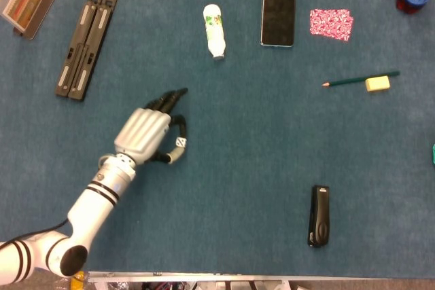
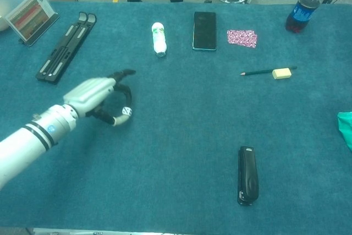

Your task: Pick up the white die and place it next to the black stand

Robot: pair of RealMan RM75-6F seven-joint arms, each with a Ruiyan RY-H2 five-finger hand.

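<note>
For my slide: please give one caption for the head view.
Left hand pinches the die, with the stand farther up-left.

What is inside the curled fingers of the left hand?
The white die sits pinched between the thumb and a finger of the left hand. The hand covers its inner side, so the contact is partly hidden.

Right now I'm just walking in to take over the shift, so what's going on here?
The left hand pinches the white die between thumb and a finger, above the blue table. The black stand lies at the far left, well apart from the hand, so the die isn't placed yet. The right hand isn't in view. The bottle, phone and stapler lie untouched.
</note>
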